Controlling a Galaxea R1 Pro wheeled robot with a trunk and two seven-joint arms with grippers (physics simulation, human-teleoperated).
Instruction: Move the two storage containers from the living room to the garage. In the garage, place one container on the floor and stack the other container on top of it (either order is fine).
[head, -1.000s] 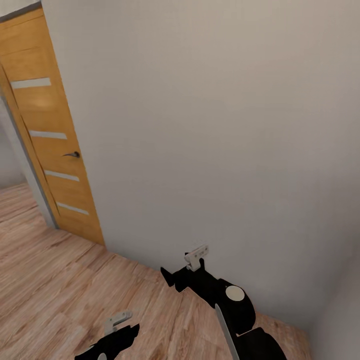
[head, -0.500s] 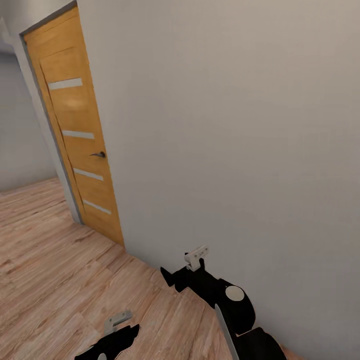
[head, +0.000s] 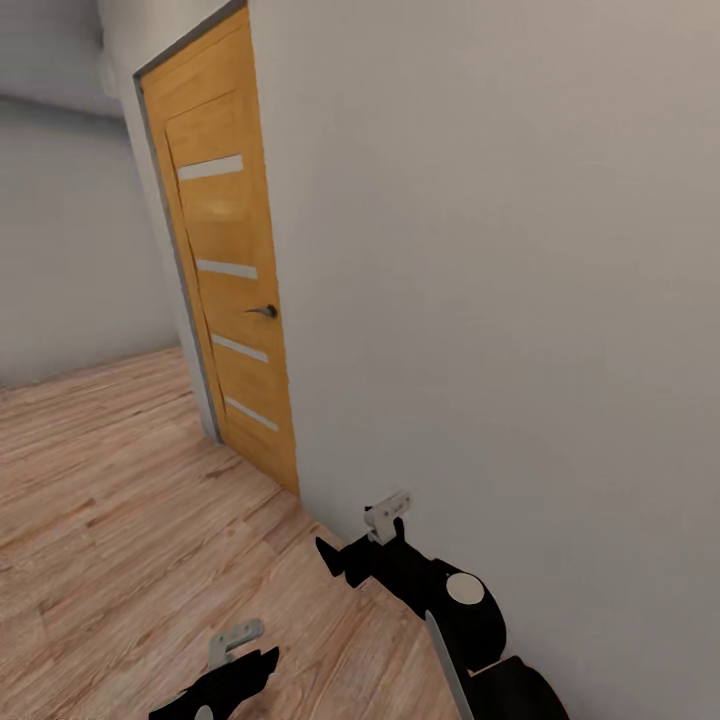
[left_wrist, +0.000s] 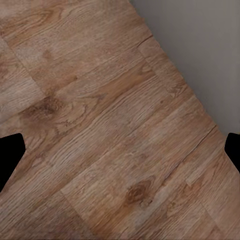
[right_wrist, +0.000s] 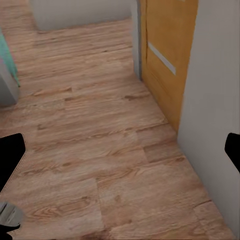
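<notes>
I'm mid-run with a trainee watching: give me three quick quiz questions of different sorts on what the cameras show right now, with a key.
1. True or false: the right gripper is carrying an orange-red bin.
2. Multiple choice: in the head view, the wooden door stands (A) left of the white wall, (B) right of it, (C) behind the robot.
3. Fill in: both arms hang over a floor made of light ____ planks.

Key:
1. False. Both the right gripper and the left gripper are open with nothing between the fingers.
2. A. The door, with pale horizontal strips and a dark handle, is at the wall's left end.
3. Wood.
</notes>
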